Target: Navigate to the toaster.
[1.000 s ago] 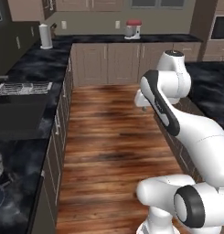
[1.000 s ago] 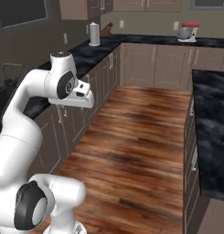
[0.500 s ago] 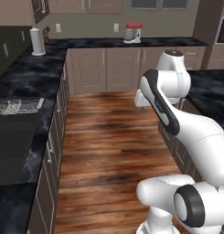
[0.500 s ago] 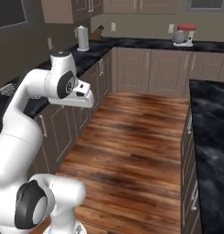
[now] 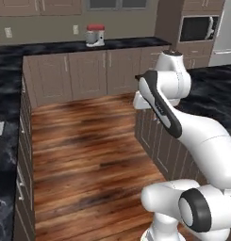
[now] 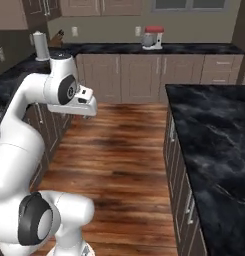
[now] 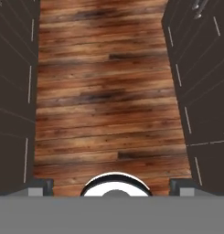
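Below the gripper (image 7: 111,192) lies bare wood floor (image 7: 104,91), dark cabinet fronts (image 7: 13,91) on either side; its fingertips sit well apart and hold nothing. Beyond the aisle, a red-and-white mixer (image 6: 153,37) stands on the far counter (image 6: 194,49), a white canister (image 6: 40,46) at the left corner. No toaster can be made out, so its direction and look cannot be told; the base probably must turn to find it.

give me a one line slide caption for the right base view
Franka arm tucked over the wood floor, facing a red-and-white stand mixer on the far black counter, island counter at right.
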